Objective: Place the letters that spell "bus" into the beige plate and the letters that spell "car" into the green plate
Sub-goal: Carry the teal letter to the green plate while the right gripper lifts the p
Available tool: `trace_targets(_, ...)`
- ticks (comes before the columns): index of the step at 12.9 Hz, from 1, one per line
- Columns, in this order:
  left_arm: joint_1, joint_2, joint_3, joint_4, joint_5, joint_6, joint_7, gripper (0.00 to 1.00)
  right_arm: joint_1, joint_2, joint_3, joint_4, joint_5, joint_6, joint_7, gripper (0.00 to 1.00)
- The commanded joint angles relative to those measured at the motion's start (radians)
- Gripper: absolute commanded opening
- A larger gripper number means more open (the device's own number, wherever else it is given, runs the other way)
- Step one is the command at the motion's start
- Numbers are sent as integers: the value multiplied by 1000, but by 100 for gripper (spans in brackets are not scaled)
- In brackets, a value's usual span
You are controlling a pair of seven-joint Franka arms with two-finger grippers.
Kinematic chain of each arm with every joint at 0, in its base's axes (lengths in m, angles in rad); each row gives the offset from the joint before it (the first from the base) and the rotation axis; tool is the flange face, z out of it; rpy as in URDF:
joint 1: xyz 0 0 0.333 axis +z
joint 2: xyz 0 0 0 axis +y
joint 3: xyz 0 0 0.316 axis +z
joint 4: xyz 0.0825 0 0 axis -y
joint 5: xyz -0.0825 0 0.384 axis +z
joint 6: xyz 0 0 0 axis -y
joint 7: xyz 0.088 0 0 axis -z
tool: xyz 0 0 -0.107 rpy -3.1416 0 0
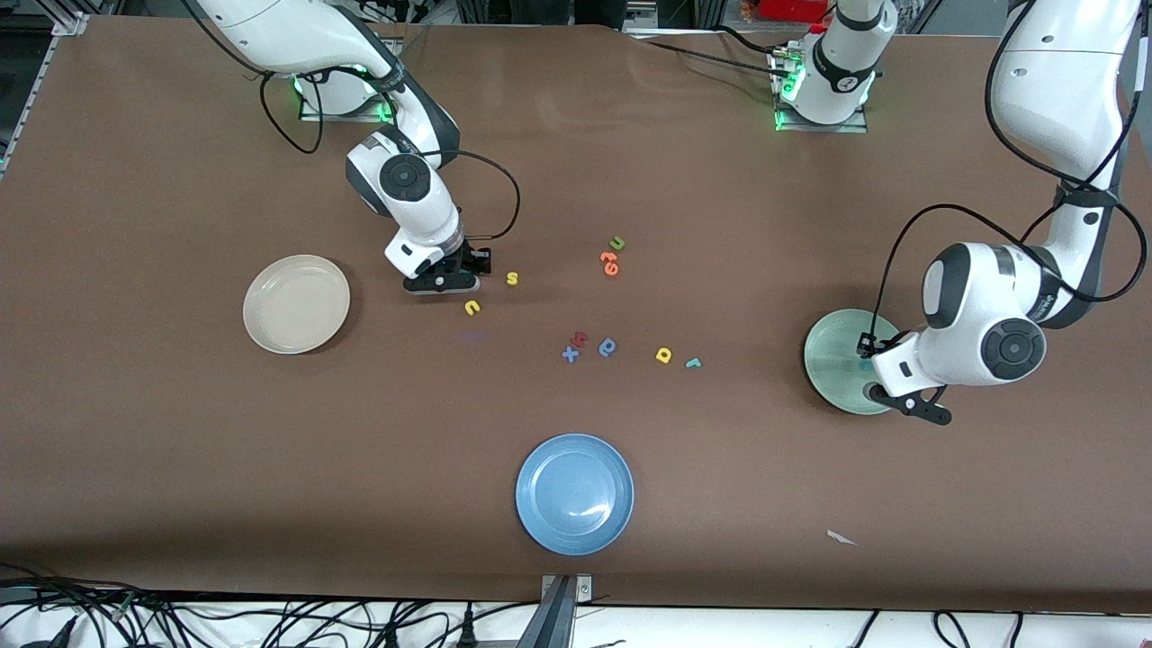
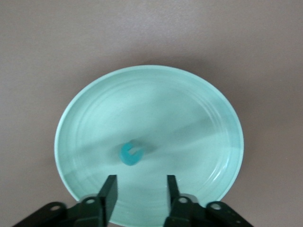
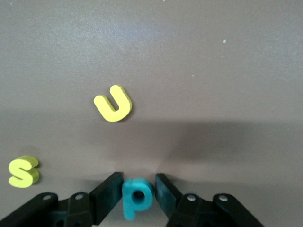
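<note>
My right gripper (image 3: 137, 187) pinches the teal b (image 3: 137, 197) on the table beside the yellow u (image 3: 113, 103) and yellow s (image 3: 23, 171); a skewed squeeze could flick it away. My left gripper (image 2: 138, 189) hangs open over the green plate (image 2: 208, 123) (teal c (image 2: 131, 154) lies inside).

Plates, three: beige plate (image 1: 296, 303), green plate (image 1: 832, 360), blue plate (image 1: 574, 493).
Foam letters, twelve:
- yellow, three: s (image 1: 511, 278), u (image 1: 472, 308), a (image 1: 663, 355)
- teal, three: b (image 3: 137, 196), c (image 2: 131, 154), r (image 1: 692, 363)
- blue, two: x (image 1: 570, 355), rounded letter (image 1: 607, 346)
- orange pair (image 1: 609, 263), two (touching, hard to separate)
- green letter (image 1: 617, 243), one
- red letter (image 1: 580, 338), one
</note>
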Motion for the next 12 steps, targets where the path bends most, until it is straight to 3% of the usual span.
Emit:
trace_targets(1,-13,8,-5,95,-28,-9,-32,100,10,15,-20,-10,-33,19,19,2)
trace_targets(4,-82,25,-11,109,-177,-3,-210,100,8,-28,-22,-7,-33,-19,0,0)
trace_targets(7,-226,63,-12,110,-185,111,-486,100,-19,-129,-26,5,-30,-175,-110,0)
trace_targets(12,-361,122,-9,95,-173,263,-810,100,-194,-227,-26,7,-22,-303,-439,0)
